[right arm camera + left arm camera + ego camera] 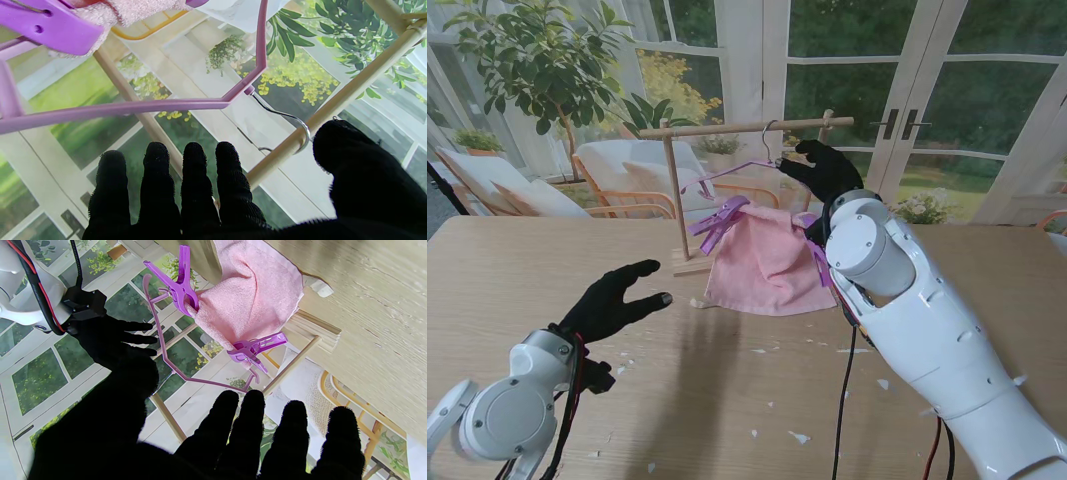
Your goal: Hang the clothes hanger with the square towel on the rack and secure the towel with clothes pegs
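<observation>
Purple plastic hanger [727, 172] with pegged pink square towel [762, 262]: hooked on wooden rack [747, 127]; both black-gloved hands [612, 302] [825, 168] spread, empty

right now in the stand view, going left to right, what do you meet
left hand → rack's left upright post → left purple peg → pink towel → right hand up by the rack bar

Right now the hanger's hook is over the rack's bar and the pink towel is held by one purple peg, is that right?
Not quite: the left wrist view shows two purple pegs on the pink towel. The hook is over the bar.
</observation>
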